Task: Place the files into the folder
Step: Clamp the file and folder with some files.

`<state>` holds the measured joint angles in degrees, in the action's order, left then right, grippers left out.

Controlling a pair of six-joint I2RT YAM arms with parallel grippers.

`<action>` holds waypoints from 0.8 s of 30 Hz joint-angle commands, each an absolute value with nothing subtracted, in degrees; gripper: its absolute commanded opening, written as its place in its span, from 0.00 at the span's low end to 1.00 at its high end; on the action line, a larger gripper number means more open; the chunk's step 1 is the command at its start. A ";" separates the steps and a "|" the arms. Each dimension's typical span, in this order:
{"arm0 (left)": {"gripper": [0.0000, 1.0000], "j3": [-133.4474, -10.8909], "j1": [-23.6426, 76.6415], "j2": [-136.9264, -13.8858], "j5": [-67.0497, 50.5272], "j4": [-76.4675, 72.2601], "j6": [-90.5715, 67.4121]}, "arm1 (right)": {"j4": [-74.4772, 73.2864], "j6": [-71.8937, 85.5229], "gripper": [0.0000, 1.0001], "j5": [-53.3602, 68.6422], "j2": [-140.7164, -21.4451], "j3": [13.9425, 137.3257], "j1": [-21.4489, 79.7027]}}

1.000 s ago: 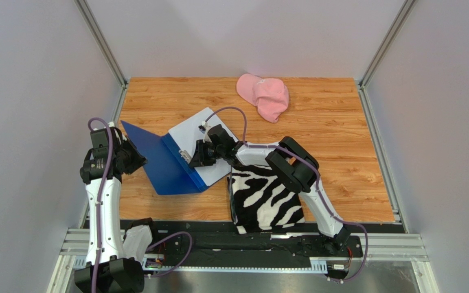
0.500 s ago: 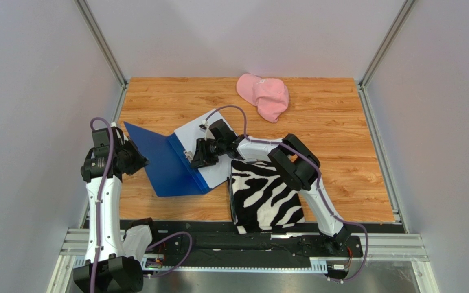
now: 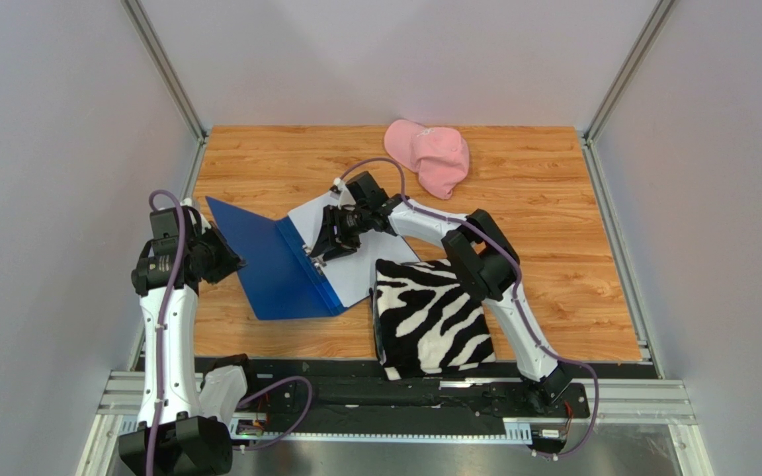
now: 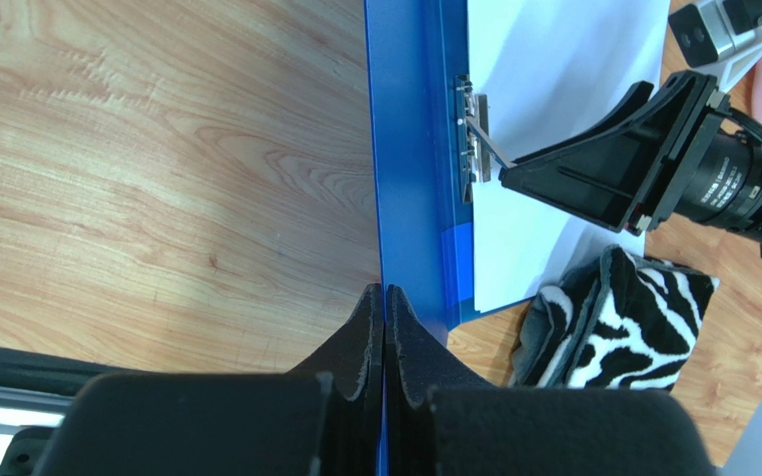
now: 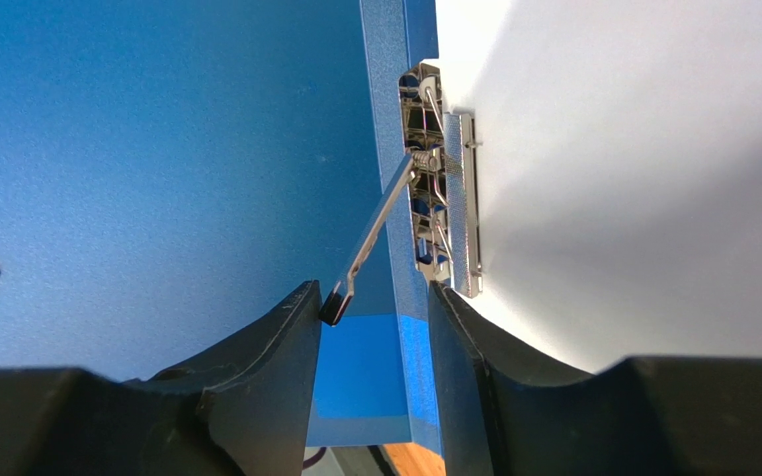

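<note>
Right wrist view: my right fingers (image 5: 291,337) stand parted astride the slim metal clip lever (image 5: 375,233), its tip touching one of them, the lever slanting up toward the spine. White paper sheets (image 5: 633,149) lie inside the royal-blue flat folder (image 5: 156,149); my left fingers (image 4: 385,332) pinch its raised cover.

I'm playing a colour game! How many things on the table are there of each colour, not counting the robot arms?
Blue: 1, the folder
White: 1, the stack of paper lying in the open folder; its sheets cannot be counted from here
Pink: 1, the cap
Black-and-white stripes: 1, the cloth
Total: 4
</note>
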<state>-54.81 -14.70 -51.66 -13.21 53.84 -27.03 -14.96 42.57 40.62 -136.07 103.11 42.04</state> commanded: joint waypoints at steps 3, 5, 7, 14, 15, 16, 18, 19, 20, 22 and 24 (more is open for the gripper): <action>0.00 -58.09 -14.94 -50.19 -14.24 53.00 -25.31 | -23.29 44.03 0.47 39.82 -139.39 109.51 41.22; 0.00 -58.10 -14.85 -50.36 -14.32 53.17 -25.22 | -23.38 45.52 0.48 40.42 -139.48 110.73 40.96; 0.00 -57.83 -14.85 -50.27 -14.24 53.17 -25.22 | -23.99 46.31 0.48 41.57 -139.83 111.88 40.96; 0.00 -56.95 -14.85 -50.01 -14.24 52.56 -25.40 | -22.59 50.09 0.46 42.97 -138.51 111.44 40.78; 0.00 -56.78 -14.94 -50.10 -14.24 52.47 -25.40 | -21.89 50.71 0.46 43.24 -138.52 111.97 40.78; 0.00 -56.69 -14.85 -50.01 -14.24 52.38 -25.49 | -21.62 51.84 0.45 43.24 -138.60 112.32 40.78; 0.00 -56.60 -14.94 -50.01 -14.24 52.29 -25.49 | -20.57 53.08 0.43 43.85 -139.13 113.63 40.70; 0.00 -56.60 -14.85 -50.10 -14.24 52.21 -25.40 | -20.48 54.57 0.42 44.73 -139.57 114.08 40.69; 0.00 -56.60 -14.85 -50.10 -14.33 52.21 -25.49 | -20.57 55.36 0.38 44.91 -140.01 114.52 40.69; 0.00 -56.60 -14.85 -50.10 -14.33 52.12 -25.40 | -19.52 57.73 0.36 45.17 -140.10 114.52 40.69; 0.00 -56.60 -14.85 -50.10 -14.24 52.21 -25.23 | -18.90 58.97 0.35 45.26 -139.66 114.26 40.61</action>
<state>-55.11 -14.72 -51.07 -14.11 53.78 -26.65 -20.93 53.87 43.31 -139.31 112.27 41.19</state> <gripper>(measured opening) 0.007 0.358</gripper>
